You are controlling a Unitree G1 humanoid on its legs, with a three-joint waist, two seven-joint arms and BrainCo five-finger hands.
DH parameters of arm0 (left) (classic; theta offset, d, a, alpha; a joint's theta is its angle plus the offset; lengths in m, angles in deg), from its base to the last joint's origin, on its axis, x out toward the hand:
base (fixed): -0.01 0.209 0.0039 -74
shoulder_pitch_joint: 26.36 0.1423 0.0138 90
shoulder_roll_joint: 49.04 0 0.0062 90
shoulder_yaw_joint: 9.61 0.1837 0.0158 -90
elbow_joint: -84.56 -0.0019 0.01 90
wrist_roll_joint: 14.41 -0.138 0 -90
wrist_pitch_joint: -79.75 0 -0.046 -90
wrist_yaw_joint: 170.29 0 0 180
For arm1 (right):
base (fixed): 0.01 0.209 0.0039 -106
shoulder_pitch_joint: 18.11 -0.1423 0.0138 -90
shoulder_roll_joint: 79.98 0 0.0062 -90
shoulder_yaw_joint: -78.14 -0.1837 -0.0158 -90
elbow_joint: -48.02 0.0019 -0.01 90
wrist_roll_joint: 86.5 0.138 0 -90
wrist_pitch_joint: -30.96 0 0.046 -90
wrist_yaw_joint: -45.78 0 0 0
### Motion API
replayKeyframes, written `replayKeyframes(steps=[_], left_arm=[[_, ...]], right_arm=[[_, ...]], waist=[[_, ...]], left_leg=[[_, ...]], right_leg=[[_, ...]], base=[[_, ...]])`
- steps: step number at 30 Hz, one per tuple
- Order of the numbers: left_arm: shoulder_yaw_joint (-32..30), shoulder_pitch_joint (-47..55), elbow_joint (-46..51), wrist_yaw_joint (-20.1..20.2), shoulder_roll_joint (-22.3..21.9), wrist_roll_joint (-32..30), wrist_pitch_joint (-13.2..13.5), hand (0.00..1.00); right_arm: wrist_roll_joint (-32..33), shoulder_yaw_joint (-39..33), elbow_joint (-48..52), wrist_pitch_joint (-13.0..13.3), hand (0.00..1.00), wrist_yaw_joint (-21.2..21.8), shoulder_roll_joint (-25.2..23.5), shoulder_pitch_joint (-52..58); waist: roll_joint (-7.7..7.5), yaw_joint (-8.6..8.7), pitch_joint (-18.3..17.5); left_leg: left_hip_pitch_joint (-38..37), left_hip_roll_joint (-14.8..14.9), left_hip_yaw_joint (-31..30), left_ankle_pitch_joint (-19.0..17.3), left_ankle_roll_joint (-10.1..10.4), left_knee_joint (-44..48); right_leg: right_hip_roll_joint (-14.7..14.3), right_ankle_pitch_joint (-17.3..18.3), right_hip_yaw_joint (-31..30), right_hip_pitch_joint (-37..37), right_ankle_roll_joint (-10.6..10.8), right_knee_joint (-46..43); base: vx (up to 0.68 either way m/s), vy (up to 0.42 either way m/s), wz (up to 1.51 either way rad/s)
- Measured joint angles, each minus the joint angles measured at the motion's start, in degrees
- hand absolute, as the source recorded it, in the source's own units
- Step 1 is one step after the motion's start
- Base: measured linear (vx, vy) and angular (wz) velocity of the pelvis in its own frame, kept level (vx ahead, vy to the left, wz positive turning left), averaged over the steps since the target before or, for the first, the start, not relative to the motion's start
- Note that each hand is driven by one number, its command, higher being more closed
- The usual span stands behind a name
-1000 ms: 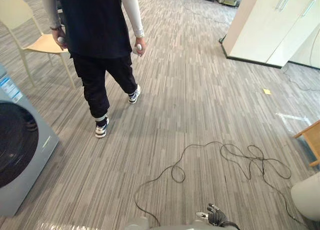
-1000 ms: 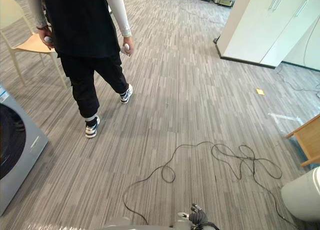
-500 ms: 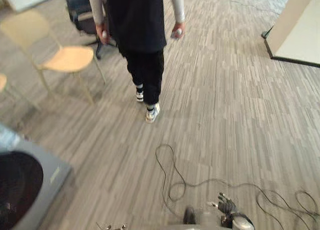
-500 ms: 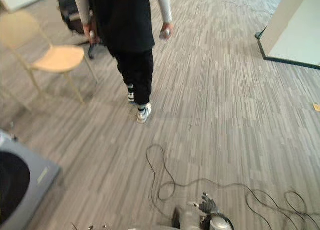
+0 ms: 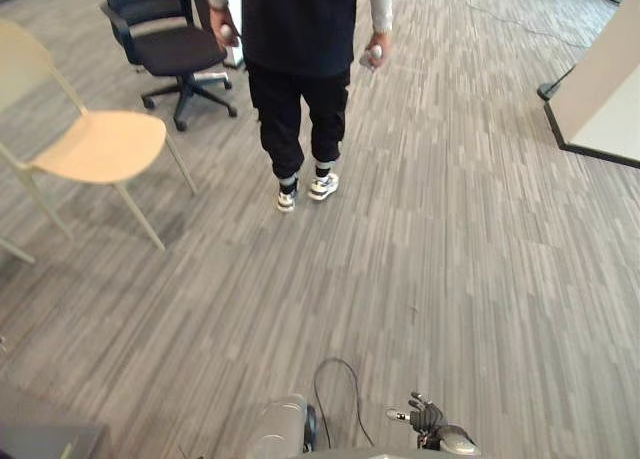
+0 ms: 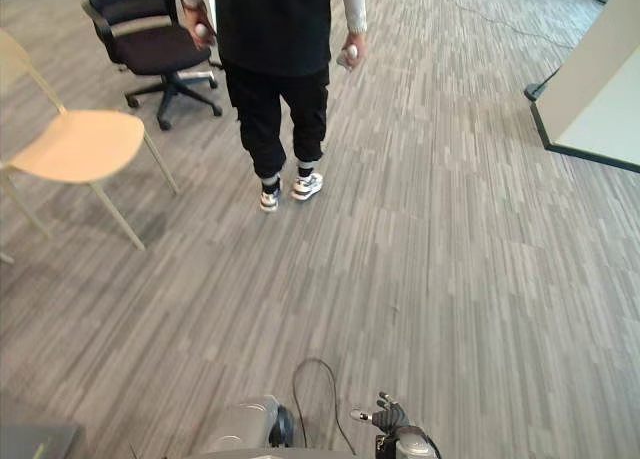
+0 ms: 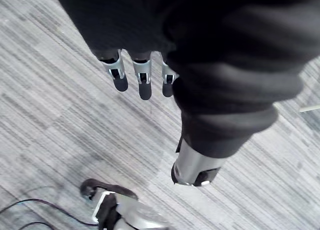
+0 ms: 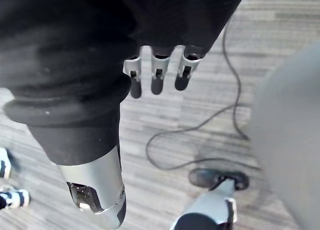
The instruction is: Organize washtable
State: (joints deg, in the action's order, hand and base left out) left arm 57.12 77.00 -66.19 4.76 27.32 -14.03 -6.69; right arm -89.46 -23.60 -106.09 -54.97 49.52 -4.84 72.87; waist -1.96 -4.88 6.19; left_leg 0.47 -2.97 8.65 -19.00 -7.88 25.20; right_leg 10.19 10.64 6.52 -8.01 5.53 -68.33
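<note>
My right hand [image 5: 428, 418] hangs low at the bottom edge of the left eye view, over grey plank floor. In its own wrist view the right hand [image 8: 156, 79] points straight down with relaxed fingers and holds nothing. My left hand [image 7: 144, 84] also hangs over the floor, fingers straight and apart from the thumb [image 7: 192, 168], with nothing in it.
A person [image 5: 300, 69] in dark clothes stands ahead with their back to me, a small controller in each hand. A beige chair [image 5: 100, 144] is at the left, a black office chair [image 5: 170, 44] behind it. A white cabinet [image 5: 605, 104] stands at the right; a grey appliance's corner [image 5: 40, 441] shows bottom left.
The camera has swung left and forward: the grey appliance has slid almost out of the picture and the chairs have come in. The person has walked further away. Both hands hang as before.
</note>
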Motion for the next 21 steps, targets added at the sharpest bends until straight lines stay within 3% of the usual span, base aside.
replayKeyframes(steps=[2,4,6,8,10,11,12,13,14,15,16,17,18,21], left_arm=[[-1.77,-1.71,-0.05,-0.04,-0.33,0.0,-0.12,0.0],[-1.87,-2.49,0.45,-0.02,-0.9,-0.01,0.05,0.0],[-1.73,-3.63,0.67,-0.07,-1.04,-0.06,0.11,0.0],[-1.92,-4.41,1.23,-0.19,-1.44,-0.14,0.17,0.0],[-2.19,-3.79,1.75,-0.23,-1.82,-0.6,0.1,0.0],[-2.41,-3.15,2.14,-0.08,-1.84,-1.13,0.23,0.0],[-2.84,-3.22,2.02,-0.06,-2.04,-1.24,0.09,0.0],[-5.24,-2.71,1.74,-0.09,-3.76,-1.31,-0.06,0.0],[-7.0,-2.53,1.7,-0.06,-4.4,-1.28,-0.18,0.0],[-10.22,-2.3,1.61,-0.02,-5.71,-1.09,-0.58,0.0],[-11.18,-2.05,0.98,-0.05,-6.08,-1.07,-0.74,0.0],[-11.15,-2.28,0.65,-0.03,-6.02,-1.04,-0.8,0.0],[-11.13,-2.4,0.52,-0.04,-5.85,-1.03,-0.8,0.0],[-9.19,-1.8,0.46,-0.06,-4.21,-0.99,-0.82,0.0]], right_arm=[[0.02,-2.54,1.47,-0.09,0.0,-0.04,0.0,0.78],[0.76,-4.16,2.95,-0.24,0.0,-0.06,0.06,1.95],[0.7,-4.18,5.44,-0.14,0.0,-0.1,-0.5,3.25],[0.66,-4.07,6.73,-0.5,0.0,-0.05,-0.72,3.87],[0.64,-4.0,7.34,-0.56,0.0,-0.07,-0.72,3.98],[0.59,-4.05,7.34,-0.57,0.0,-0.08,-1.26,3.83],[0.58,-4.09,7.27,-0.57,0.0,-0.01,-1.18,3.83],[0.51,-4.03,7.03,-0.71,0.0,0.06,0.15,3.74],[0.53,-3.95,6.98,-0.8,0.0,-0.02,0.44,3.57],[0.6,-3.7,6.92,-0.73,0.0,-0.02,0.85,3.5],[0.74,-3.03,6.28,-0.78,0.0,-0.11,1.47,3.45],[0.74,-3.02,5.9,-0.79,0.0,-0.18,1.69,3.5],[0.78,-2.92,4.14,-0.89,0.0,-0.31,1.96,2.84],[1.3,0.21,0.28,-1.18,0.0,-0.41,1.86,1.54]], waist=[[-0.32,0.95,0.26],[0.32,1.04,0.55],[0.4,0.99,0.54],[0.4,0.98,0.52],[0.7,1.61,0.25],[0.72,2.52,-0.13],[1.08,2.56,-0.37],[3.71,2.03,-1.89],[4.55,2.0,-2.28],[4.75,2.2,-2.41],[4.96,1.37,-1.56],[5.23,1.03,-1.43],[5.03,0.75,-0.79],[2.69,-0.62,0.43]], left_leg=[[-6.92,0.42,-0.3,-0.18,0.34,-5.91],[-10.85,1.99,-0.6,-0.74,1.37,-8.21],[-13.28,3.57,-1.33,-1.94,3.37,-9.15],[-16.22,5.47,-3.87,-4.21,6.42,-9.65],[-19.12,7.73,-5.99,-5.74,9.23,-10.4],[-18.66,9.04,-8.36,-6.79,11.16,-6.94],[-17.66,9.62,-9.34,-6.93,11.42,-3.49],[-13.96,12.47,-10.63,-5.49,12.62,5.65],[-11.04,13.22,-10.91,-2.52,11.95,11.6],[-5.68,13.85,-10.67,8.69,9.57,22.83],[-1.47,16.11,-7.87,16.8,8.62,31.84],[0.54,17.78,-5.35,15.24,7.06,35.48],[4.29,19.59,-2.37,10.77,5.1,40.86],[11.43,17.32,0.4,3.84,7.79,36.78]], right_leg=[[-0.07,3.47,4.16,-6.47,-3.75,6.51],[-0.25,4.48,8.27,-8.69,-3.88,18.97],[-0.42,2.22,10.04,-10.03,-3.85,34.92],[-0.68,-3.73,9.69,-11.06,-3.94,49.31],[-1.62,-5.9,10.88,-11.51,-5.51,49.6],[-2.62,-9.23,10.66,-11.79,-6.02,47.09],[-3.4,-11.77,10.24,-11.74,-6.12,45.85],[-5.6,-9.9,10.77,-11.54,-4.69,43.75],[-6.65,-8.55,10.9,-11.17,-4.65,43.37],[-8.18,-6.95,10.34,-8.97,-4.75,44.34],[-9.7,-6.3,9.01,-4.74,-5.59,48.27],[-10.46,-6.16,8.26,-2.57,-5.81,50.05],[-11.19,-5.82,7.28,2.71,-6.33,53.49],[-10.08,-5.2,4.26,13.17,-6.64,60.13]], base=[[0.45,0.046,-0.11],[0.38,0.001,0.09],[0.42,-0.03,0.37],[0.51,-0.098,0.54],[0.6,-0.218,0.66],[0.76,-0.305,0.76],[0.66,-0.296,0.4],[0.54,-0.221,-0.05],[0.67,-0.258,-0.35],[0.66,-0.2,-0.53],[0.64,-0.186,-0.57],[0.63,-0.137,-0.53],[0.6,-0.103,-0.34],[0.58,-0.03,-0.43]])
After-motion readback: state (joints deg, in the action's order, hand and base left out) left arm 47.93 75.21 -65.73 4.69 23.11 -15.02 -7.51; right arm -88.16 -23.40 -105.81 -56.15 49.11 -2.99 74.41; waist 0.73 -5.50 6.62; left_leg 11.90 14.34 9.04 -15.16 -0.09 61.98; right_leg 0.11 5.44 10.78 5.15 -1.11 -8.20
